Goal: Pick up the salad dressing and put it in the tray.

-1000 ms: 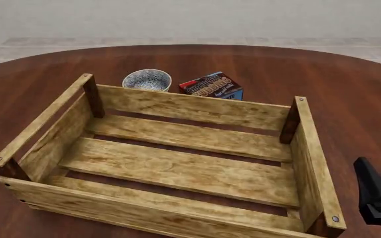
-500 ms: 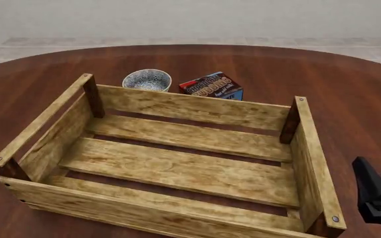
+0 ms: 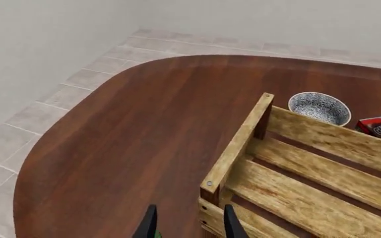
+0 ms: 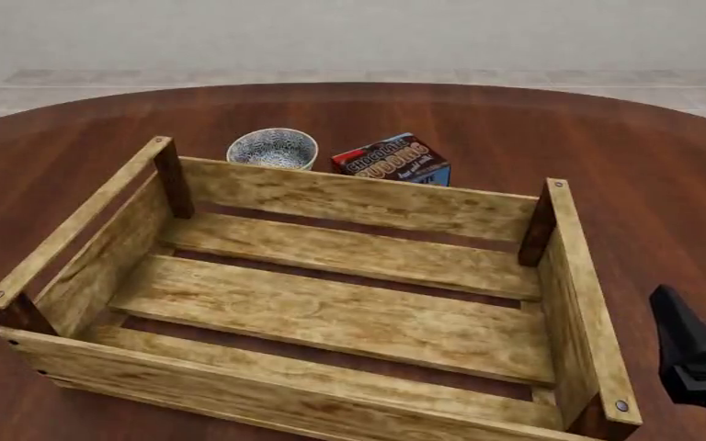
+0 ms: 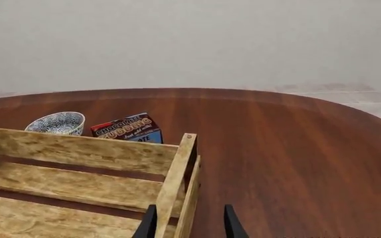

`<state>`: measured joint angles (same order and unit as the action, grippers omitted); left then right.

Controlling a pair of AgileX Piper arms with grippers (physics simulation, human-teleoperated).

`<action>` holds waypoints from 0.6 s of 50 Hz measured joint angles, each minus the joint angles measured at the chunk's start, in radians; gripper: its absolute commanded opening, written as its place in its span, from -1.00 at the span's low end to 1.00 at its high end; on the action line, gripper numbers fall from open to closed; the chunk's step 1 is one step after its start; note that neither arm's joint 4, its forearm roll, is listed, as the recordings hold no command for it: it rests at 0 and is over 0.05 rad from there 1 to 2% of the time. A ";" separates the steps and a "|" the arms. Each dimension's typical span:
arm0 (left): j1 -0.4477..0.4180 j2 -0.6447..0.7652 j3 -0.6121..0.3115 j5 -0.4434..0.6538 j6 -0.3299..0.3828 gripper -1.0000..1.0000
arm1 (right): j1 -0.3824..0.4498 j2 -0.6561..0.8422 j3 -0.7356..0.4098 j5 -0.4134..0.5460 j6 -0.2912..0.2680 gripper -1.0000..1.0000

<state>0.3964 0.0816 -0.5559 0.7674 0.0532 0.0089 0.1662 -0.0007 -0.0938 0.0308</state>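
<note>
Ahead of both open, empty grippers, left [image 3: 185,224] and right [image 5: 185,223], we see the tray [image 4: 328,197] unfilled; the dressing is barely visible by the left fingers, and everything remains.

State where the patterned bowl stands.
Front view: the bowl stands behind the far wall of the crate, near its left end, just left of the pudding box.

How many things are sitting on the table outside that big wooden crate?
3 in view: a patterned bowl and a chocolate pudding box, both just behind the crate's far wall, and a green item just showing by the left gripper's fingers. More may lie out of frame.
</note>
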 measured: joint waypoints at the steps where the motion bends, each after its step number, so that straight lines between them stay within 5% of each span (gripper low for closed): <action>1: 0.005 -0.001 0.002 0.003 0.000 1.00 | 0.000 0.003 0.000 -0.002 0.001 1.00; 30: 0.129 -0.033 0.058 0.028 0.006 1.00 | -0.006 0.039 0.000 -0.022 0.000 1.00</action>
<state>0.5252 0.0491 -0.4977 0.7949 0.0590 0.0026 0.2049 -0.0004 -0.1157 0.0309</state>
